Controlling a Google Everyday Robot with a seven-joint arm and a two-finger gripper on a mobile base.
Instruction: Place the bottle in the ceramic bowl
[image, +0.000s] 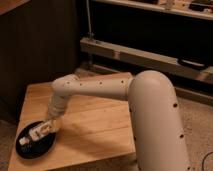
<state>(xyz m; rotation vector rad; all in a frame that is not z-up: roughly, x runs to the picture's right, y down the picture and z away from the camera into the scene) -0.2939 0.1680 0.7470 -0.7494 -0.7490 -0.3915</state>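
Note:
The ceramic bowl (30, 149) is a shallow, glossy black dish at the front left corner of the wooden table (95, 125). The bottle (34, 135) is small and white with a pale label. It lies tilted over the bowl, its cap end pointing to the lower left. My gripper (50, 126) is at the bowl's right rim, at the end of the white arm (95, 90), and is opening at the bottle's upper end. I cannot tell whether the bottle touches the bowl's inside.
The light wooden table has its front edge close below the bowl and its left edge just beside it. A dark wall and a metal shelf rail (145, 55) stand behind. My large white arm body (160, 125) fills the right side.

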